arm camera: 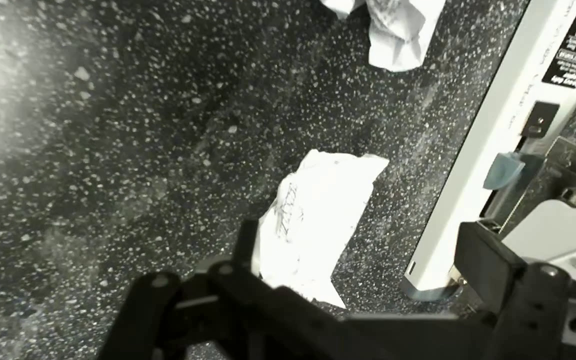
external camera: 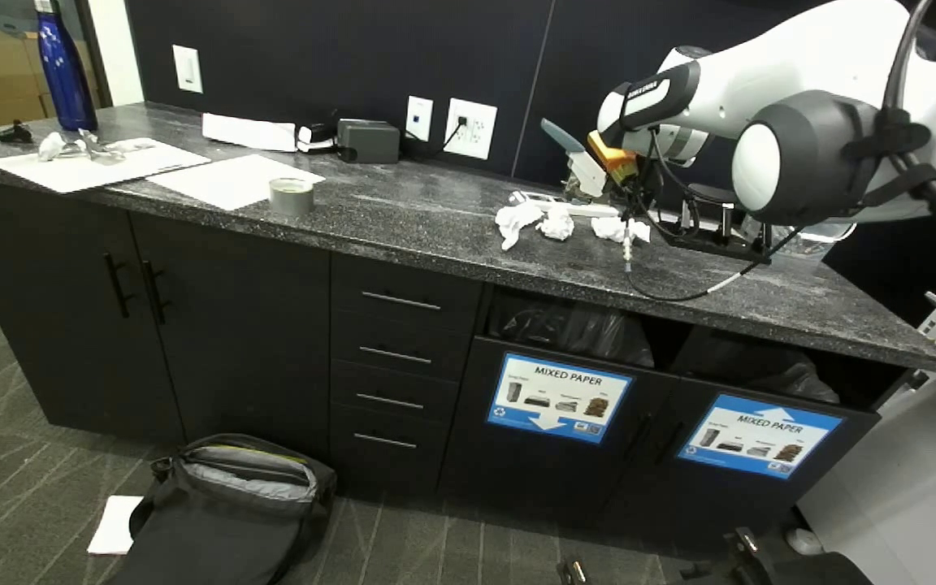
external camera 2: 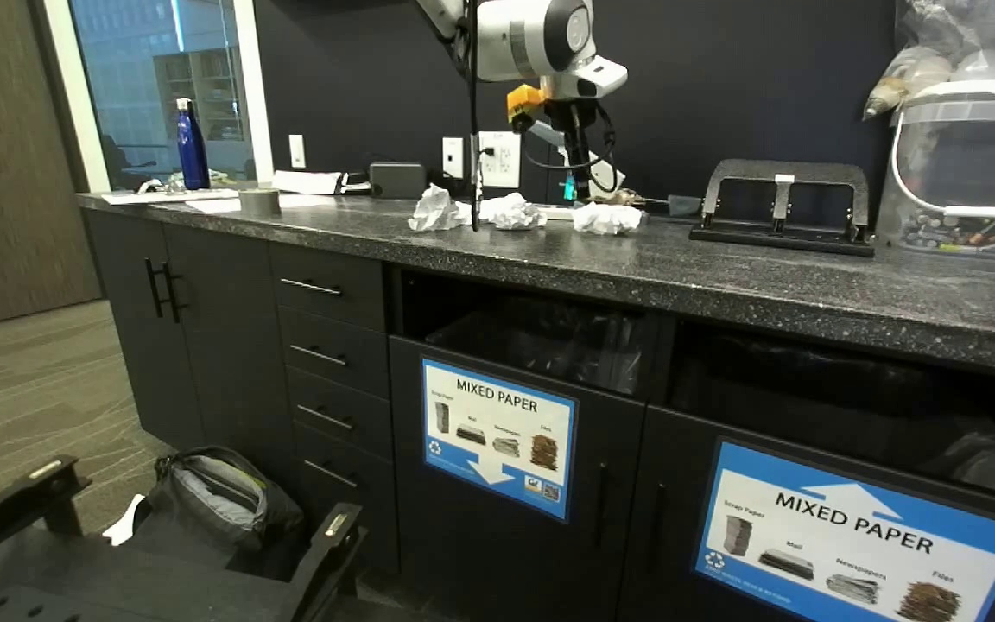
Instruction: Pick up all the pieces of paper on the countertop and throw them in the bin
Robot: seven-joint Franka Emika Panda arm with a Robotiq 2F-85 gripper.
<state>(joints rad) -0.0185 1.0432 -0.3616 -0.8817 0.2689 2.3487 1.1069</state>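
Inspecting the speckled desk (external camera: 419, 195) first, I record that it bears everything I am to handle. Next in size is a door (external camera: 533, 471) beneath it, labelled for mixed paper; the lined bin (external camera: 590, 329) shows through the gap above, sited there, I judge, so that waste can drop in without the door being swung. Flat white sheets (external camera: 232, 180) lie toward the desk's far end, well apart from my working position; whether they count as waste I cannot determine. A white bar-shaped device (arm camera: 485, 150) lies along the rear of the work area and restricts my room. My fingers (arm camera: 490, 270) stand spread above the desk, gripping nothing. Smallest are three crumpled pieces of paper (external camera: 556, 222), in a row on the desk, roughly above the bin; my fingers are set wide, I judge, to straddle one of these. In the wrist view the nearest piece (arm camera: 318, 220) lies off-centre: one of the fingers overlaps its edge, contact not determinable, while its opposite shows against the device. A sideways correction appears necessary before descent, lest the opposite finger strike the device.
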